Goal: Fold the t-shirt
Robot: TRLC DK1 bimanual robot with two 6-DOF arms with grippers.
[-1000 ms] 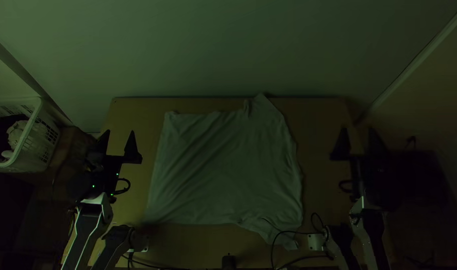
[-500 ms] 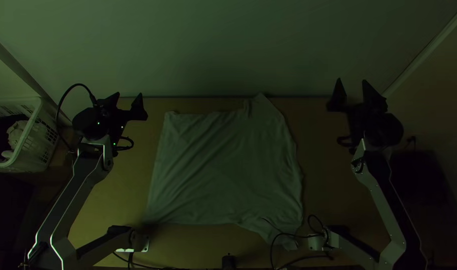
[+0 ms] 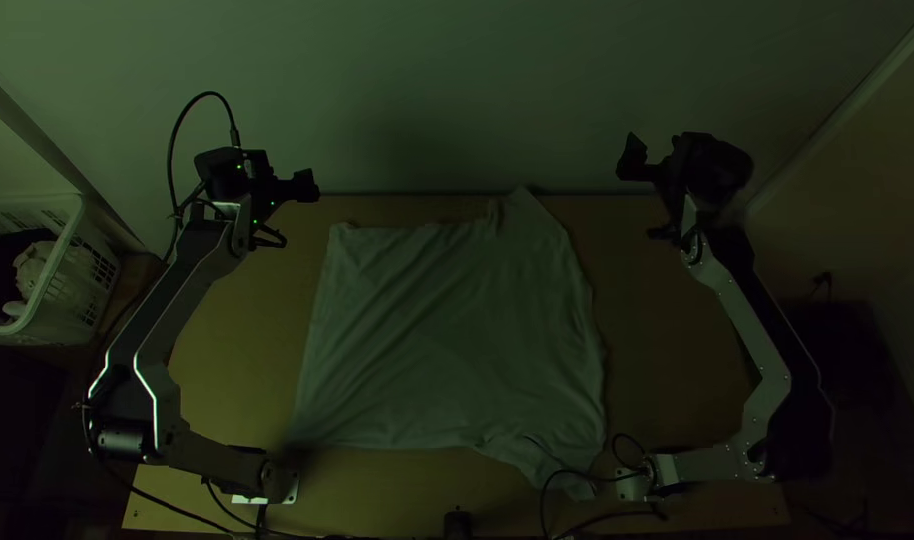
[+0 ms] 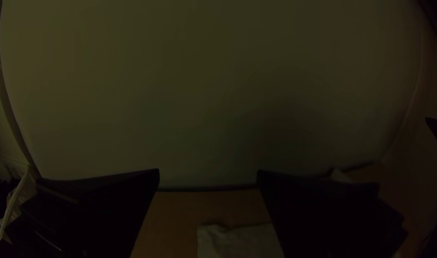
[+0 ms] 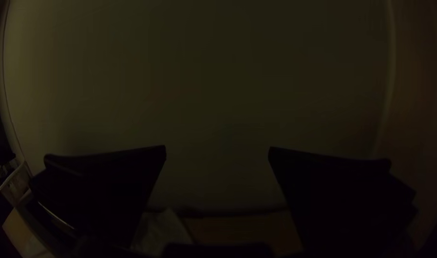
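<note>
shirt is spread out so basically all folding remains, left gripper and right gripper both wide, empty

The top view looks steeply down from high over the table's six o'clock edge, the farthest off. The left wrist view looks from the table's ten o'clock, the right from its two o'clock; both sit close to the wall and face twelve o'clock. Both share that wall, the basket and part of the shirt with the top view.
</note>
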